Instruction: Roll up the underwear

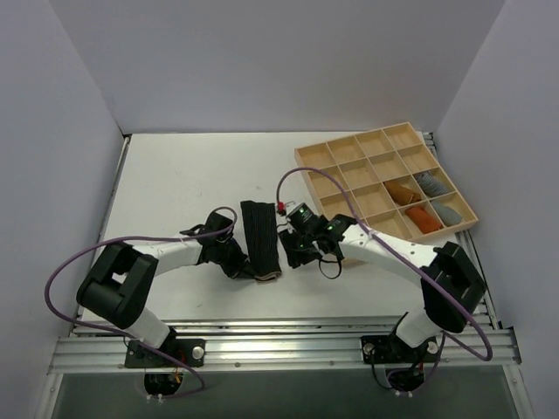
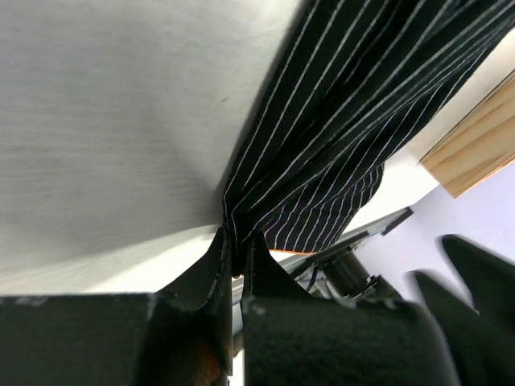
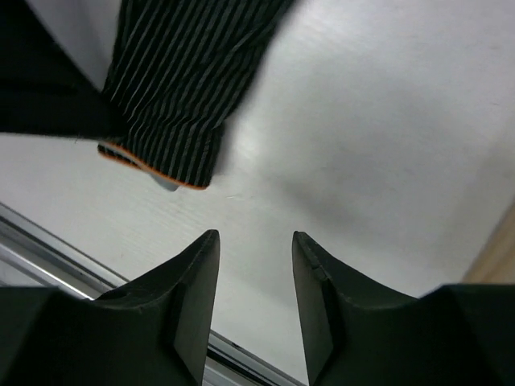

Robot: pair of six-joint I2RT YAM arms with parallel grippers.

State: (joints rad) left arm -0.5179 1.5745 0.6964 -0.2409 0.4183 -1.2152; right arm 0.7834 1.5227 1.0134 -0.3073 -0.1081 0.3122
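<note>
The underwear (image 1: 259, 236) lies on the white table as a long, narrow black strip with thin pale stripes. My left gripper (image 1: 242, 265) is at the strip's near left edge. In the left wrist view it (image 2: 234, 244) is shut, pinching a bunched edge of the underwear (image 2: 338, 137). My right gripper (image 1: 292, 254) is just right of the strip. Its fingers (image 3: 201, 265) stand apart over bare table, with nothing between them in the right wrist view (image 3: 253, 241). The underwear (image 3: 181, 88) lies ahead and to their left, showing an orange trim at its end.
A wooden compartment tray (image 1: 349, 148) stands at the back right, with orange rolls (image 1: 423, 217) and grey rolls (image 1: 431, 183) in its right cells. The table's metal front rail (image 1: 279, 336) runs close in front of both grippers. White walls enclose the table.
</note>
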